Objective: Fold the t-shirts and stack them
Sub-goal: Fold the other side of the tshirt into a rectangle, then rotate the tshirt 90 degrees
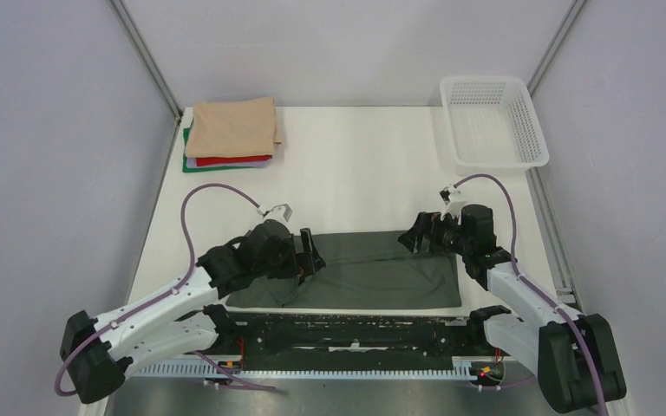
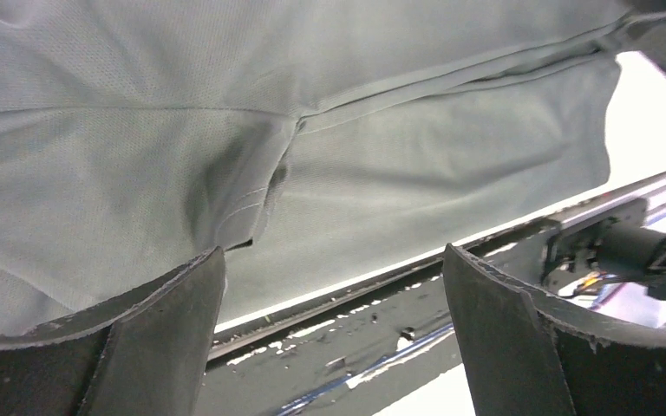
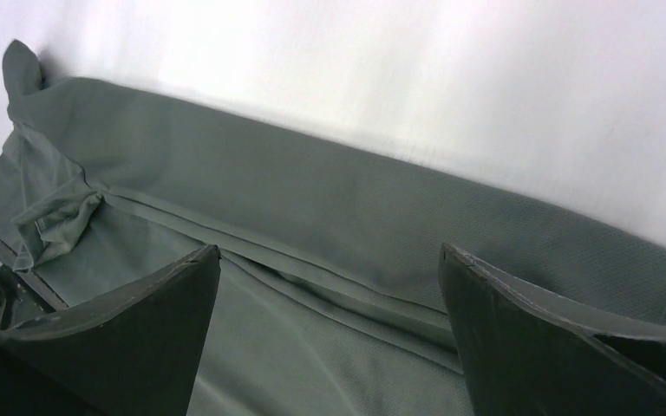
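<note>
1. Charcoal-grey cloth, the dark t-shirt [image 1: 364, 273], lies flat at the near side of the table [image 1: 355, 173]. It is folded into a long band running left to right, and a lengthwise overlap edge shows in the 2 wrist views.
2. The left gripper [image 1: 310, 257] hovers over the band's left end, its jaws spread wide with nothing between them. A small pucker of cloth sits just ahead of its fingers.
3. The right gripper [image 1: 416, 234] is at the band's far right corner, its jaws likewise released and empty.
4. The step in hand looks like taking hold of the band for its next fold. To do it well, each gripper should settle on an edge and pinch every layer together. Catching only the top flap would likely let the overlap slide open.
5. Both holds should rise to the same height and travel evenly, so the cloth stays taut and the edges meet squarely.
6. In the far left corner 4 folded shirts wait in a stack: the tan shirt [image 1: 234, 127] on top, the red shirt [image 1: 230, 160] under it, then a lavender one and the green shirt [image 1: 187, 143] lowest. The white basket [image 1: 486, 81] stands well apart at the far right.
</note>
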Motion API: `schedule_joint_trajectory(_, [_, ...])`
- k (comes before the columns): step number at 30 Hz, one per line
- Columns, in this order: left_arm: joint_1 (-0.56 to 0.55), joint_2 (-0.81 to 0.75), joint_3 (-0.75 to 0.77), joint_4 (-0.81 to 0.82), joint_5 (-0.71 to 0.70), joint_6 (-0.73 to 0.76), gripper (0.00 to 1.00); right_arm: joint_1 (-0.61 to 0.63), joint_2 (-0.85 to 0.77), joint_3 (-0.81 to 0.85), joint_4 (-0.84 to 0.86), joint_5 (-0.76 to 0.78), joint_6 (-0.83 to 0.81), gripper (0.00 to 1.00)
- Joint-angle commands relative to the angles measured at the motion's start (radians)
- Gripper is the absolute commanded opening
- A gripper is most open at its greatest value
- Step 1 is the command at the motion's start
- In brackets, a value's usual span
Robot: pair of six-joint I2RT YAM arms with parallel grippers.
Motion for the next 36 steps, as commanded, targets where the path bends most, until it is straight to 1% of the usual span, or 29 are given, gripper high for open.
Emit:
schedule_joint_trajectory(1, [-0.003,-0.049,0.067,-0.148,-0.082,-0.098,1.0,0.094,-0.004,0.057,-0.002,0.093,-0.017,0.98])
schedule_joint_trajectory(3, [0.0,-0.05,0.05,-0.156,-0.136,-0.157,1.0,0.168,0.021,0.094,-0.02,0.149,-0.037,0.98])
schedule_joint_trajectory(5, [0.02,-0.028,0.014,-0.116,-0.165,-0.207,1.0,0.22,0.051,0.115,-0.028,0.187,-0.047,0.98])
schedule_joint_trajectory(7, [0.076,0.022,-0.042,-0.014,-0.114,-0.233,1.0,0.247,0.079,0.121,-0.022,0.205,-0.046,0.98])
schedule_joint_trajectory(10, [0.211,0.125,-0.122,0.169,0.023,-0.244,1.0,0.264,0.125,0.121,-0.026,0.2,-0.054,0.98])
schedule_joint_trajectory(12, [0.269,0.189,-0.165,0.276,0.041,-0.255,1.0,0.266,0.145,0.114,-0.025,0.211,-0.056,0.98])
schedule_joint_trajectory(16, [0.354,0.323,-0.17,0.402,0.018,-0.252,1.0,0.266,0.187,0.107,-0.012,0.245,-0.06,0.98])
schedule_joint_trajectory(19, [0.4,0.446,-0.101,0.457,-0.006,-0.206,1.0,0.265,0.207,0.11,-0.005,0.29,-0.061,0.98])
schedule_joint_trajectory(21, [0.417,0.553,-0.02,0.479,-0.04,-0.174,1.0,0.264,0.221,0.114,-0.009,0.332,-0.061,0.98])
schedule_joint_trajectory(23, [0.43,0.677,0.105,0.477,-0.04,-0.134,1.0,0.263,0.231,0.123,-0.025,0.375,-0.061,0.98])
schedule_joint_trajectory(25, [0.432,0.81,0.269,0.441,-0.041,-0.091,1.0,0.259,0.238,0.127,-0.031,0.399,-0.062,0.98])
schedule_joint_trajectory(29, [0.431,1.11,0.681,0.329,-0.019,-0.027,1.0,0.257,0.243,0.14,-0.065,0.418,-0.06,0.98])
schedule_joint_trajectory(33, [0.425,1.422,1.107,0.254,0.099,-0.014,1.0,0.265,0.235,0.114,-0.053,0.323,-0.037,0.98])
schedule_joint_trajectory(36, [0.407,1.629,1.446,0.201,0.178,-0.009,1.0,0.312,0.221,0.092,-0.048,0.29,-0.036,0.98])
